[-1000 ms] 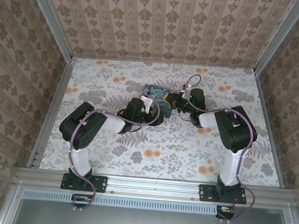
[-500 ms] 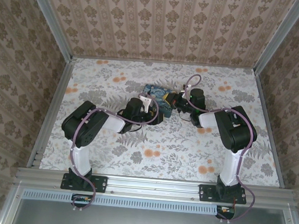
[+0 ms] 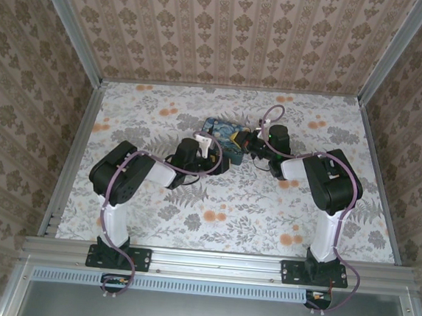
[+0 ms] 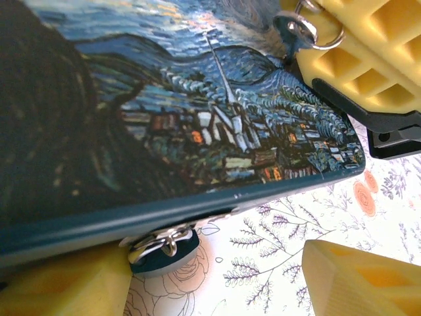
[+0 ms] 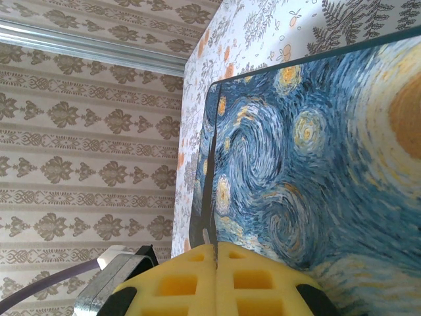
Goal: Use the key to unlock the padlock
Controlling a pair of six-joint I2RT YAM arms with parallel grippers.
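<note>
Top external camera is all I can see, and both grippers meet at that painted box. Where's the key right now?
Observer: The left wrist view shows the key over a corner of the box. Its head and ring stick out beside a yellow pad of the right gripper.
Operator: Is that gripper closed?
Observer: Yes. In the right wrist view its pads press flat together.
Operator: And where does the key have to go?
Observer: To the padlock, which peeks out under the box's near edge. It sits right beside one pad of the open left gripper.
</note>
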